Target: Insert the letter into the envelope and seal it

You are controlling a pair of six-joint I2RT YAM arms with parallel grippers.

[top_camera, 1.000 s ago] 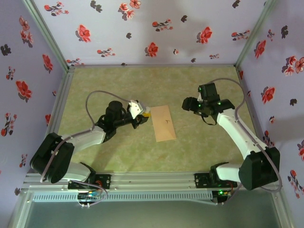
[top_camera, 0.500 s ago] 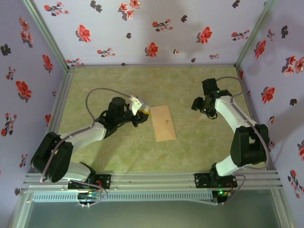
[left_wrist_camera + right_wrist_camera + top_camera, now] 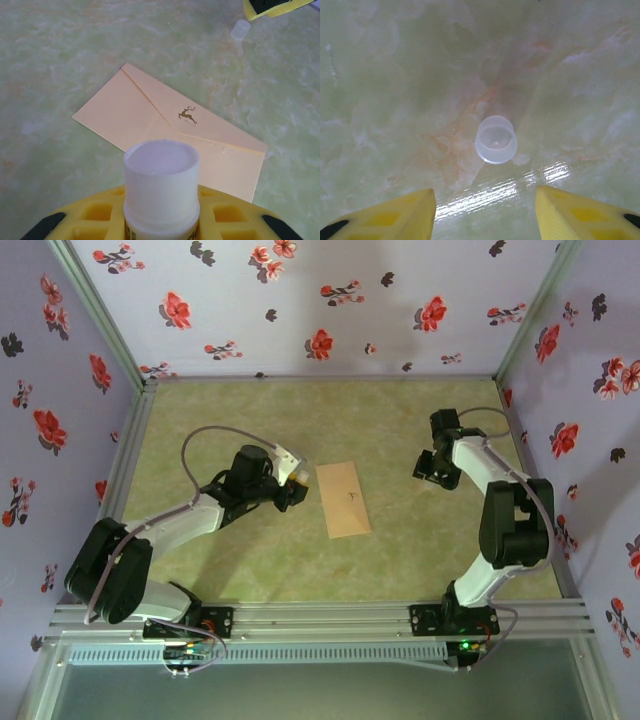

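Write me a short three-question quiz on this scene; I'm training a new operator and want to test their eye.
1. True or false: the tan paper envelope lies flat on the green marbled table, touched by neither hand.
2. What does the left hand grip? A) a pen B) a white cylindrical glue stick C) a folded sheet
3. What lies on the table ahead of the open right hand?
Key: 1 true; 2 B; 3 a small clear plastic cap.
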